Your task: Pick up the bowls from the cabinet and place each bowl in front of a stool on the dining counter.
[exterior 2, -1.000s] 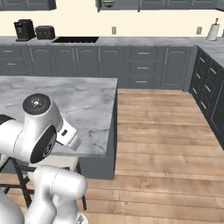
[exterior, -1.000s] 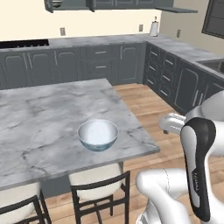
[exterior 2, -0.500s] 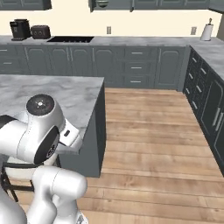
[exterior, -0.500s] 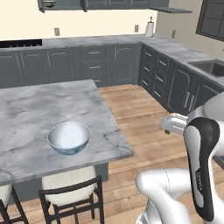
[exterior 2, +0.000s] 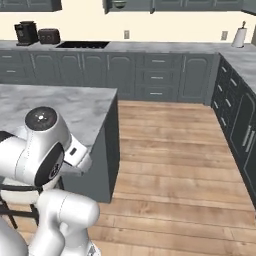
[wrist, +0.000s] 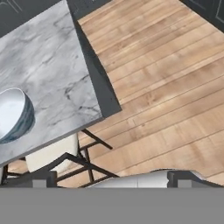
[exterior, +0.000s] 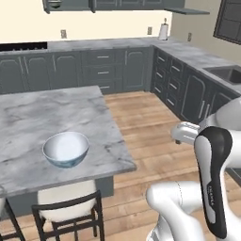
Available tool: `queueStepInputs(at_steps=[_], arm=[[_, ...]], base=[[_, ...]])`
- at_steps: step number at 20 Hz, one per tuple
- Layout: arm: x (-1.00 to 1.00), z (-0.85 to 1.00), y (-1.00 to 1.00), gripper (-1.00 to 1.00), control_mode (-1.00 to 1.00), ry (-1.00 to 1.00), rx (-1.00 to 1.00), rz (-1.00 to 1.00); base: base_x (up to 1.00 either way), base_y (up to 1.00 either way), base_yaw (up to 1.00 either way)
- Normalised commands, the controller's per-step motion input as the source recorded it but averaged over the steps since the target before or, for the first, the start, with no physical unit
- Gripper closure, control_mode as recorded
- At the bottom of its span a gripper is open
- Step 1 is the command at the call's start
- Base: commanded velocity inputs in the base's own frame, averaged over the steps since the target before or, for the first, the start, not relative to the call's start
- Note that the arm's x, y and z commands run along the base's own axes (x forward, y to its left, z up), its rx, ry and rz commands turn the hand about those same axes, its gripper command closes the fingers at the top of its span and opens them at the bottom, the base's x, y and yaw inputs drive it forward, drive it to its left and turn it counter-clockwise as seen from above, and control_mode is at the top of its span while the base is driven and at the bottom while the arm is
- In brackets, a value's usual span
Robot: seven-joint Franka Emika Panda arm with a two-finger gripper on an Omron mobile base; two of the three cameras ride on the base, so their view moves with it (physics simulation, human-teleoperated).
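The gripper (wrist: pixel 109 179) is open and holds nothing, over the wooden floor. At 10 o'clock from it, the white-blue bowl (exterior: pixel 66 148) sits on the dining counter (exterior: pixel 28 117) just behind a stool (exterior: pixel 66 207), so this place is served. Far away at 12 o'clock, probably the second bowl (exterior: pixel 55 4) waits in the cabinet (exterior: pixel 70 5).

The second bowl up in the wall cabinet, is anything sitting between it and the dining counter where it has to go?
Nothing visible does. The bowl sits in the open cabinet above the wall countertop. Between there and the dining counter lies bare wood floor. The white-and-blue bowl already stands near the counter's front edge.
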Motion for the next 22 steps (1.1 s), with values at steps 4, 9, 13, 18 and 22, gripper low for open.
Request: queueStepInputs(at_steps=[4, 9, 13, 18, 22], arm=[[0.0, 0.0, 0.0, -1.0, 1.0, 0.0, 0.0, 0.0], [0.0, 0.0, 0.0, -1.0, 1.0, 0.0, 0.0, 0.0], [0.0, 0.0, 0.0, -1.0, 1.0, 0.0, 0.0, 0.0], [0.0, 0.0, 0.0, -1.0, 1.0, 0.0, 0.0, 0.0], [0.0, 0.0, 0.0, -1.0, 1.0, 0.0, 0.0, 0.0]], base=[[-0.22, -1.0, -0.25], [0.34, -0.56, -0.32], [1.0, 0.0, -0.02], [1.0, -0.02, 0.21], [1.0, -0.36, 0.4]])
